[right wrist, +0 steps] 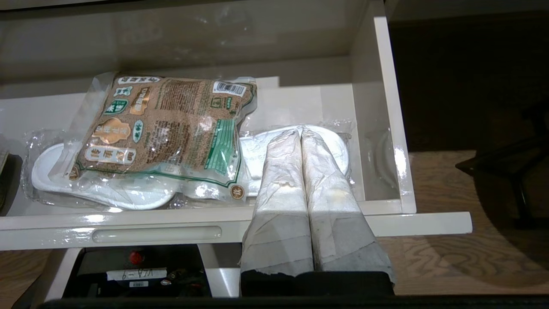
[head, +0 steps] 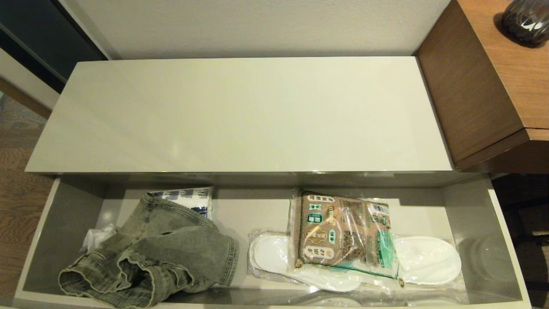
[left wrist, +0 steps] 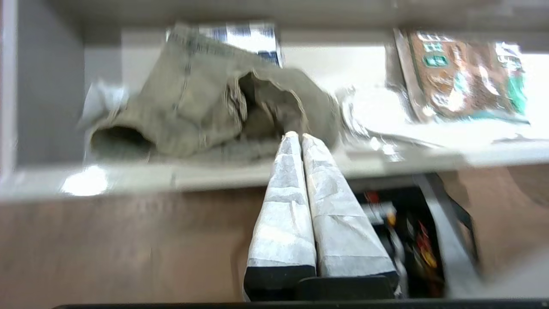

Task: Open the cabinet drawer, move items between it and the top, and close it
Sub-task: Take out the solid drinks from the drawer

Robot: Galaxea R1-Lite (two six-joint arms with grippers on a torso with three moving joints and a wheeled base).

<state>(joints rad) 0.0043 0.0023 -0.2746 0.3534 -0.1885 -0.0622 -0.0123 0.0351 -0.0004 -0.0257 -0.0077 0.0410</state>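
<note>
Just short of the drawer's front lip, the left gripper (left wrist: 299, 135) hangs with its taped fingers pressed together, holding nothing; its tips point at the near fold of the denim garment (left wrist: 201, 107), which lies just beyond them inside the cabinet drawer (head: 43, 240). No contact with the cloth can be made out.

The right gripper (right wrist: 301, 130) is likewise closed tight and empty, poised above the drawer front with its tips over the toe end of the wrapped white slippers (right wrist: 128, 193). Beside those tips, toward the drawer's middle, the bag of brown granules (right wrist: 167, 128) rests on top of the slippers. Neither arm appears in the head view.

Farther out: a blue-and-white printed pack (head: 188, 198) sits behind the garment toward the drawer's back wall, and the top (head: 240, 116) beyond the drawer carries no item.

Progress, as judged:
- Drawer opened — done; it stands pulled well out.
- Transfer of items — not started in the drawer-to-top direction; garment and bag both lie in the drawer.
- Closing — still to do.

Roughly the first third complete. Next move probably calls for a gripper to open and come down on the garment or the bag.
</note>
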